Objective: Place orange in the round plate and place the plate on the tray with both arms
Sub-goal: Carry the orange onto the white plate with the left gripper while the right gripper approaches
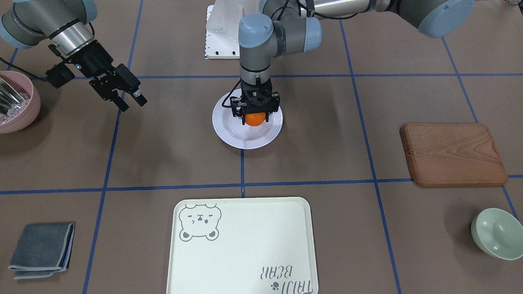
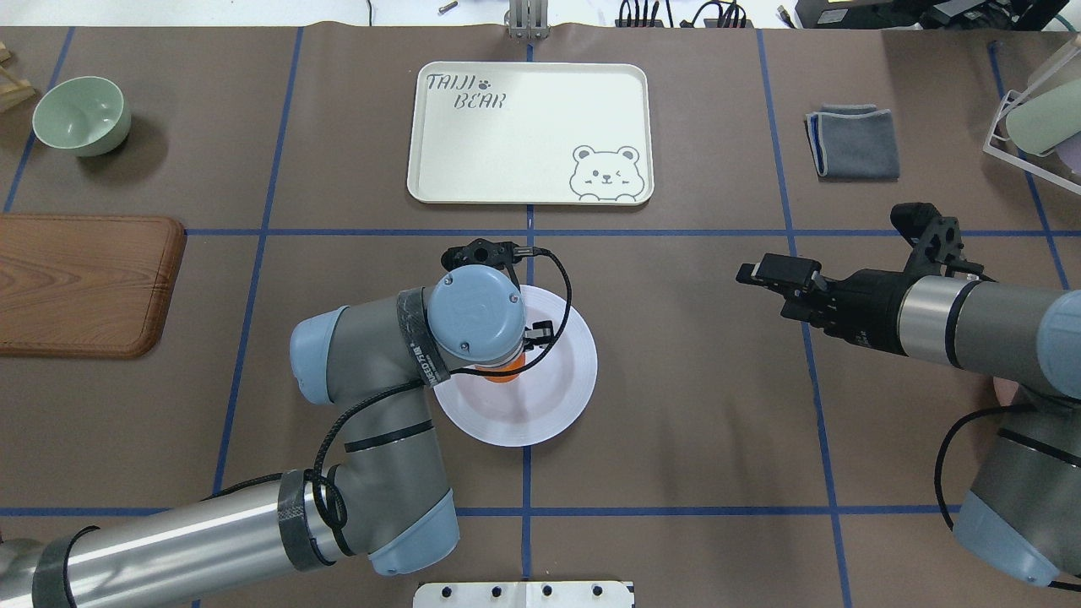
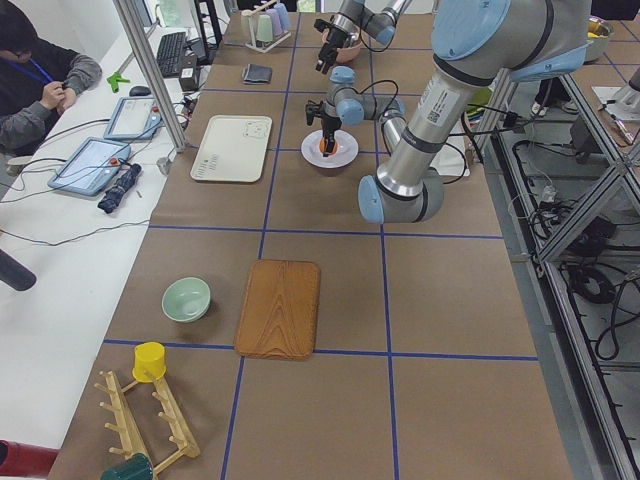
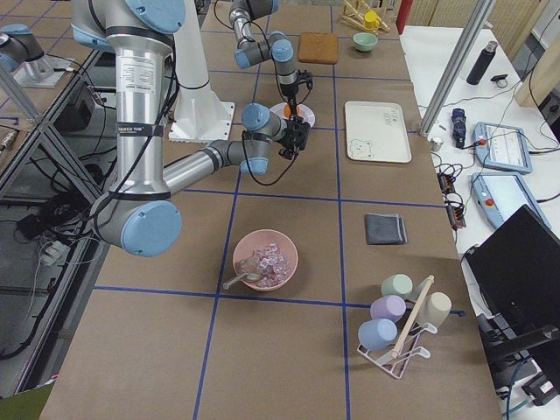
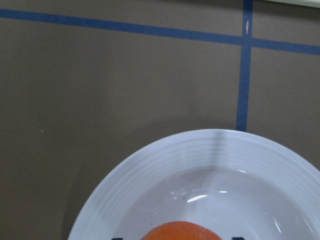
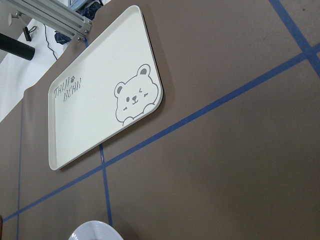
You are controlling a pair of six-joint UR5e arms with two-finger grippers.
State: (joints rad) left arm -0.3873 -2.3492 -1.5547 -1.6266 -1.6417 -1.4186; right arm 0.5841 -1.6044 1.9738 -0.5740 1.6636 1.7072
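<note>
The orange (image 1: 254, 119) sits low over the inner part of the white round plate (image 1: 233, 134), near the middle of the table. My left gripper (image 1: 254, 117) comes straight down on it, its black fingers tight against both sides of the fruit. In the left wrist view only the top of the orange (image 5: 182, 232) shows inside the plate's ridged rim (image 5: 150, 165). My right gripper (image 1: 131, 103) hovers open and empty above the table, well off to one side of the plate. The cream tray (image 1: 245, 245) with the bear drawing lies bare on the operators' side of the plate.
A brown wooden board (image 1: 451, 155) and a pale green bowl (image 1: 498, 232) lie on my left side. A pink bowl (image 1: 16, 102) with ice and a folded grey cloth (image 1: 41, 249) are on my right side. A rack of cups (image 4: 402, 324) stands beyond the cloth.
</note>
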